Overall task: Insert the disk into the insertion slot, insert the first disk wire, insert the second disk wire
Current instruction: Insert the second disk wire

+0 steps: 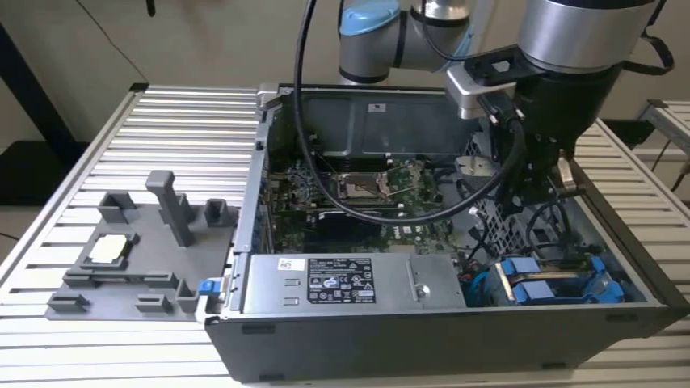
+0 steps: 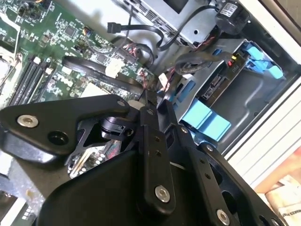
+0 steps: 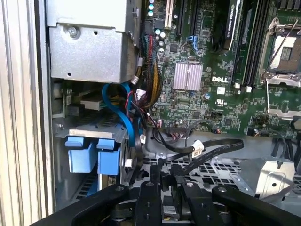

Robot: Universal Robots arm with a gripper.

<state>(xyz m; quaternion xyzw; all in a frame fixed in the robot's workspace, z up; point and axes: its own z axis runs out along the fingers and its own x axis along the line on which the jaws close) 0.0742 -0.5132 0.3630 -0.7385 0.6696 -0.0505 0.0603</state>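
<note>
The disk [image 1: 599,287] in its bright blue carrier lies seated in the insertion slot [image 1: 620,267] of the grey drive cage, at the front corner of the open case on the exterior view's right. Its blue tabs [image 3: 89,155] [image 2: 202,117] show from above. My gripper [image 1: 536,198] hangs inside the case just behind the cage. It is still part open around the end of a flat black disk wire [image 3: 211,146] with a white label, which runs up to my fingertips [image 2: 149,96]. Another black wire with a loose connector [image 2: 110,27] lies over the case floor.
The green motherboard [image 1: 356,190] fills the case floor, with the power supply box [image 1: 345,283] at the front. Bundled coloured wires [image 3: 153,70] hang beside the cage. A grey fixture [image 1: 129,259] stands on the slatted table [image 1: 173,129] at the exterior view's left.
</note>
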